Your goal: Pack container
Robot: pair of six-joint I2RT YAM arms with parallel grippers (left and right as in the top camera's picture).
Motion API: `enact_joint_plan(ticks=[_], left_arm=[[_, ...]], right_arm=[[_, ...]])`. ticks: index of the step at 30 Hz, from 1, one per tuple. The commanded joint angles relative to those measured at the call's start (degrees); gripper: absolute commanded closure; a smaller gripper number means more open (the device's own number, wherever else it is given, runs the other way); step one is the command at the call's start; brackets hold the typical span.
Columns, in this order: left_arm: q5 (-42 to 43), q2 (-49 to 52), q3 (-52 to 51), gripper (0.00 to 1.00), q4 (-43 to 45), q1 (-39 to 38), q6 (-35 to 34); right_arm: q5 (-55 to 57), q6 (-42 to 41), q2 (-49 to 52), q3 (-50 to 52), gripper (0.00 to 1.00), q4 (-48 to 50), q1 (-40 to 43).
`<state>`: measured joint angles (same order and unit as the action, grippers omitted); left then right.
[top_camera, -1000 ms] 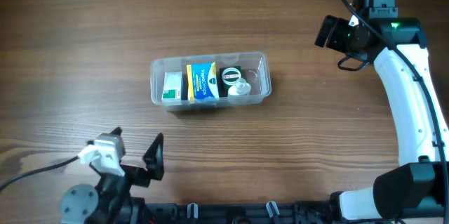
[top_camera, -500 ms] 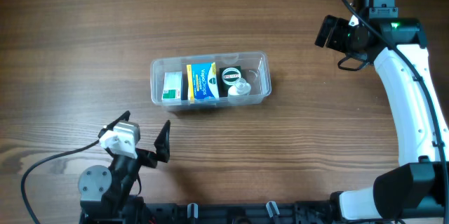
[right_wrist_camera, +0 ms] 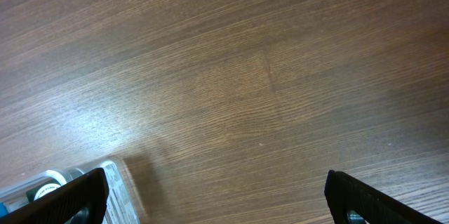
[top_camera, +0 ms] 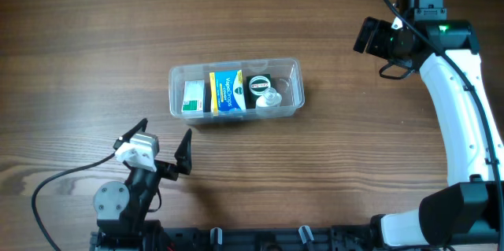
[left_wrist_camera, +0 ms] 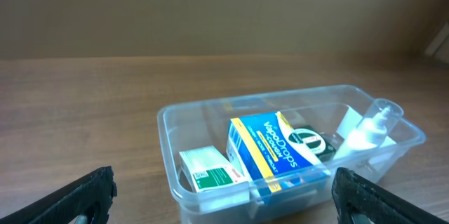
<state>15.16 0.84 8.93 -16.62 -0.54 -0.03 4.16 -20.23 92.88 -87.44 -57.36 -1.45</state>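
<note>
Both pairs of jaws stand apart: left gripper [top_camera: 161, 142] at lower left, right gripper [top_camera: 376, 51] at upper right. The container [top_camera: 176, 94] sits mid-frame, holding boxes [top_camera: 226, 91] and a small bottle [top_camera: 268, 100].

My bench [top_camera: 94, 31] is brown wood with a fine streaked grain. The container [top_camera: 291, 86] is clear. In it, the left box [top_camera: 194, 96] is white and green. The middle box [top_camera: 227, 90] is blue with yellow bands and white lettering. The right box [top_camera: 259, 83] is dark with a white-ringed round mark. The bottle [top_camera: 269, 100] is clear and white. My left end effector [top_camera: 164, 134] is black.
</note>
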Motion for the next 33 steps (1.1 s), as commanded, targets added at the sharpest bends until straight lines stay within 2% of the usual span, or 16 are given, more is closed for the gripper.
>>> enact_joint_plan(ticks=[1, 7, 24, 33], left_arm=[[0.9, -0.7, -0.5, 0.0, 1.0, 1.7, 1.2], [1.1, -0.7, -0.5, 0.0, 10.6, 1.7, 1.2], [1.4, -0.7, -0.5, 0.0, 28.0, 4.5, 1.1], [1.4, -0.7, -4.1, 0.0, 28.7, 4.6, 1.1]], right_arm=[[0.9, 0.6, 0.5, 0.1, 0.0, 0.2, -0.1], [0.9, 0.6, 0.5, 0.1, 0.0, 0.2, -0.1], [0.9, 0.6, 0.5, 0.1, 0.0, 0.2, -0.1], [0.9, 0.7, 0.5, 0.1, 0.0, 0.2, -0.1]])
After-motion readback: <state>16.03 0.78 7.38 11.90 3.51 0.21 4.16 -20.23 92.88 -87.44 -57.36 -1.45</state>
